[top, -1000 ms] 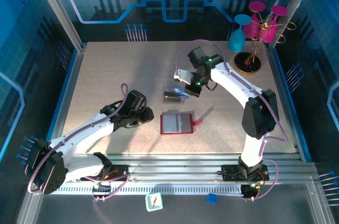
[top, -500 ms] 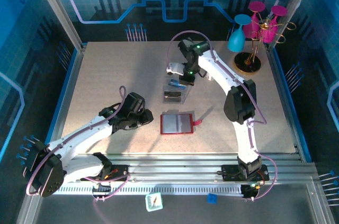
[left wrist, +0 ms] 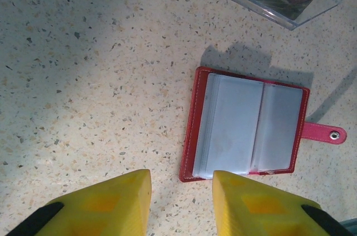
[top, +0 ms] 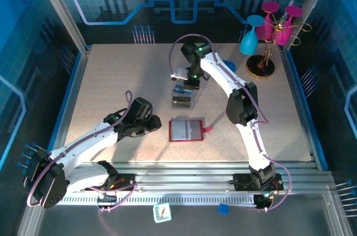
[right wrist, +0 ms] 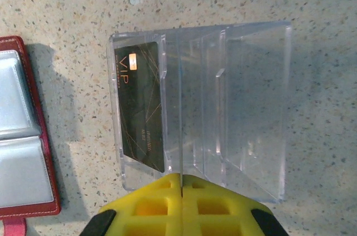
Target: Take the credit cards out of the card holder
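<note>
The red card holder (top: pixel 186 130) lies open and flat on the table, its grey pockets up and its tab (left wrist: pixel 326 133) out to the right. It also appears in the left wrist view (left wrist: pixel 251 130) and at the left edge of the right wrist view (right wrist: pixel 22 135). My left gripper (top: pixel 154 126) hangs just left of it, its yellow jaws open with only table between them (left wrist: pixel 181 197). My right gripper (top: pixel 181 87) hangs over the clear box, shut (right wrist: pixel 182 183) on a blue-and-white credit card (top: pixel 179 90), seen edge-on (right wrist: pixel 181 158). A black credit card (right wrist: pixel 142 107) stands in the box's end slot.
The clear plastic box (top: pixel 184 101) with several slots stands just behind the card holder. A gold rack of pink glasses (top: pixel 270 35) and a teal glass (top: pixel 249 38) stand at the back right corner. Blue rails edge the table (top: pixel 111 80).
The right arm has swung left and stretched further back, carrying the blue-and-white card across to above the clear box. The left arm and the card holder have stayed put.
</note>
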